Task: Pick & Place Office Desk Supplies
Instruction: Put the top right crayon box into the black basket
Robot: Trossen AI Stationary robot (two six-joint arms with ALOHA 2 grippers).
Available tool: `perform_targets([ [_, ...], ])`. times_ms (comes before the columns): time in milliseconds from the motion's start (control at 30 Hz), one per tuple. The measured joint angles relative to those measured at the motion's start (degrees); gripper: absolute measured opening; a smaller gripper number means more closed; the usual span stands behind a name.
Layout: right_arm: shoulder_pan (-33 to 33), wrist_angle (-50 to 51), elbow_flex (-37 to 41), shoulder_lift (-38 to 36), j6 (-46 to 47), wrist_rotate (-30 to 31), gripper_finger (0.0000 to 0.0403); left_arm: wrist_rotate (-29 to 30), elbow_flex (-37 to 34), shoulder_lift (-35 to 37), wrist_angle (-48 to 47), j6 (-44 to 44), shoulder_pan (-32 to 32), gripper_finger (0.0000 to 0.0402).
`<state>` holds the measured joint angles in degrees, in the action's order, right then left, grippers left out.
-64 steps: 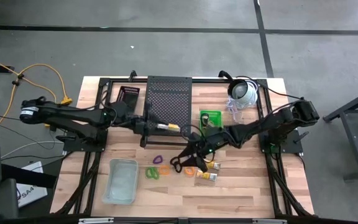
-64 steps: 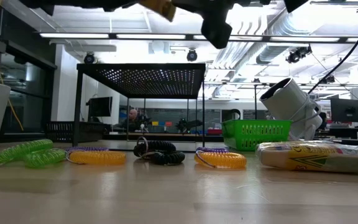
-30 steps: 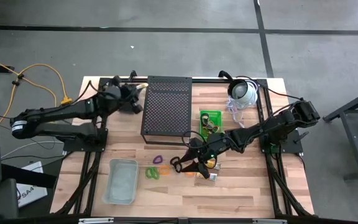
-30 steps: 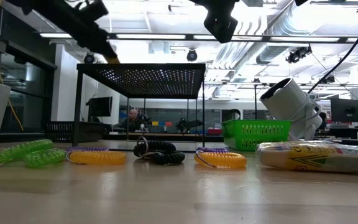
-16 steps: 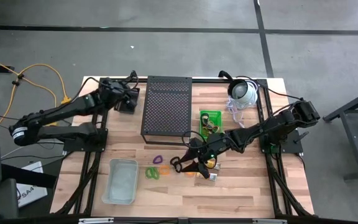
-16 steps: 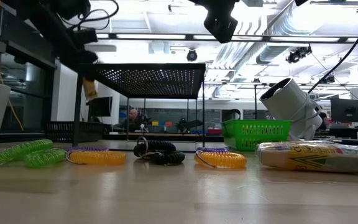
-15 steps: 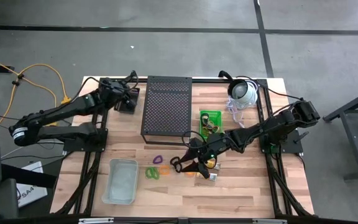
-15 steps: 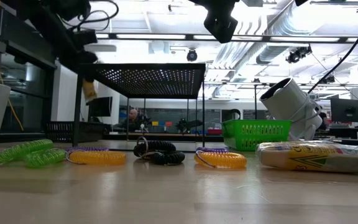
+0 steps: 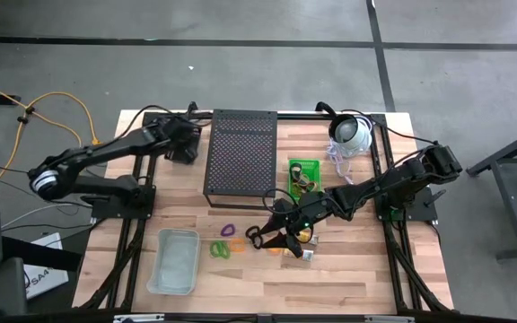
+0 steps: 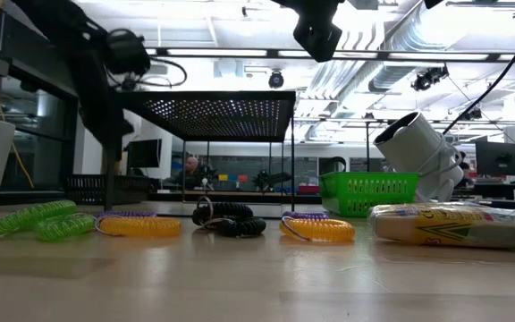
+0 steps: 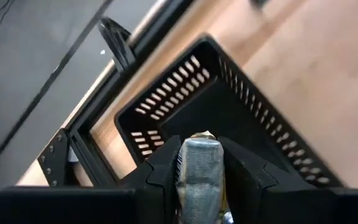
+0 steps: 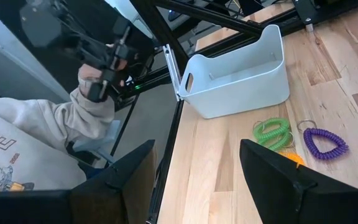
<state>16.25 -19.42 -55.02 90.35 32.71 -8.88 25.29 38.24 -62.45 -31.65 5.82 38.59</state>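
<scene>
Yellow-white packet (image 11: 199, 167) between left end effector (image 11: 199, 163) fingers.

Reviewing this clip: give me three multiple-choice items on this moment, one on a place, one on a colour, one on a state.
1. The left pincer is
A. above the black slotted basket
B. above the white tub
C. down among the coil loops

2. The small basket beside the white dome device is
A. red
B. green
C. blue

3. The right pincer is
A. shut on a purple loop
B. shut on a packet
C. open and empty

Key: 1 A, as the left pincer grips a packet over the black slotted basket. 2 B, as the small basket by the white dome device is green. 3 C, as the right pincer has its fingers wide apart with nothing between them.
</scene>
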Motion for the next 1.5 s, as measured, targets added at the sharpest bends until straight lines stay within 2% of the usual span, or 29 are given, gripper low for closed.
perform_targets([
  [233, 0.0, 0.0, 0.0, 0.0, 0.0, 0.0, 0.022, -0.02, 0.0, -5.81, 1.14, 9.6, 0.33, 0.0097],
  [567, 0.0, 0.0, 0.0, 0.0, 0.0, -0.02, 0.022, -0.02, 0.0, -6.69, 3.56, 16.57, 0.31, 0.0098],
  [900, 0.0, 0.0, 0.0, 0.0, 0.0, -0.01, 0.022, -0.02, 0.0, -6.65, 3.47, 17.92, 0.31, 0.0139],
  [1133, 0.0, 0.0, 0.0, 0.0, 0.0, 0.0, 0.022, 0.0, 0.0, -6.65, 3.2, 17.74, 0.03, 0.0142],
  [1500, 0.0, 0.02, 0.0, 0.0, 0.0, -0.02, 0.022, 0.01, 0.0, -3.06, 1.01, 16.68, -6.77, 0.0142],
])
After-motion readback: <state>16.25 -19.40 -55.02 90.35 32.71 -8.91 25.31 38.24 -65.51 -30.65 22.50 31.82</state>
